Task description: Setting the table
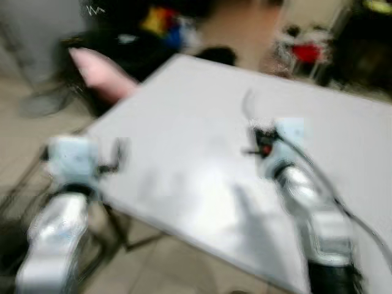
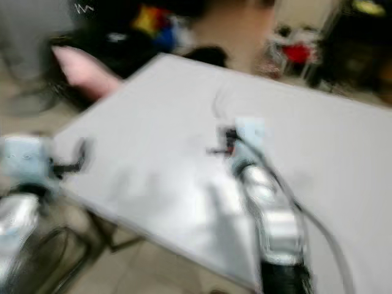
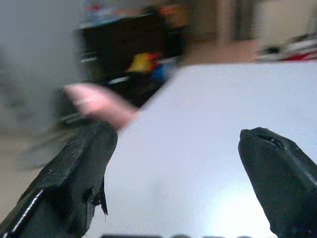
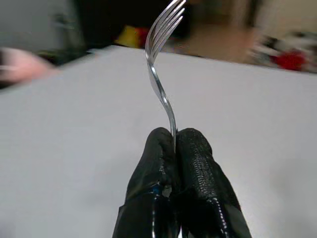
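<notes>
**Fork held over the white table**

The right gripper has its two black fingers pressed tight together on the handle of a metal fork — the fork sticks out past the fingertips, curving away with its tines pointing up and forward. Beneath and ahead of this gripper lies the white table, and the arm reaches out over its near part.

The left gripper is spread wide, one finger on each side of the wrist view with a broad gap between, and nothing sits in that gap. It hovers at the table's near left corner, with the tabletop stretching away in front of it.

Beyond the table's far left edge, ahead of the left gripper, is a person's bare arm — blurred, like the dark furniture and bright yellow and red objects behind it. The head views are smeared.
</notes>
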